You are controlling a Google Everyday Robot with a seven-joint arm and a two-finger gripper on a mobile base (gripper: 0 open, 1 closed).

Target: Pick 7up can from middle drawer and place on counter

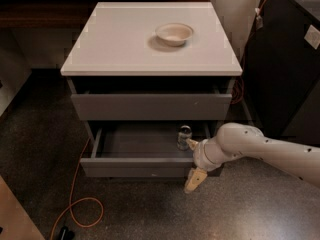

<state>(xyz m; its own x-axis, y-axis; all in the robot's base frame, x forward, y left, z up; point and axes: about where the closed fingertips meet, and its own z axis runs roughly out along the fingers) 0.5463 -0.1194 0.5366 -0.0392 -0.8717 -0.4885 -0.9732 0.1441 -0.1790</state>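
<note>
The 7up can (184,136) stands upright inside the open middle drawer (140,167), at its right rear. My gripper (194,162) is at the drawer's front right corner, just right of and in front of the can. It is open: one finger (192,144) reaches over the drawer front towards the can, the other (194,179) hangs outside, below the front. It holds nothing. The white counter (115,39) tops the cabinet above.
A shallow cream bowl (174,33) sits on the counter, right of centre. The upper drawer front (150,106) overhangs the open drawer. An orange cable (75,204) loops on the floor at left. A dark cabinet (285,69) stands at right.
</note>
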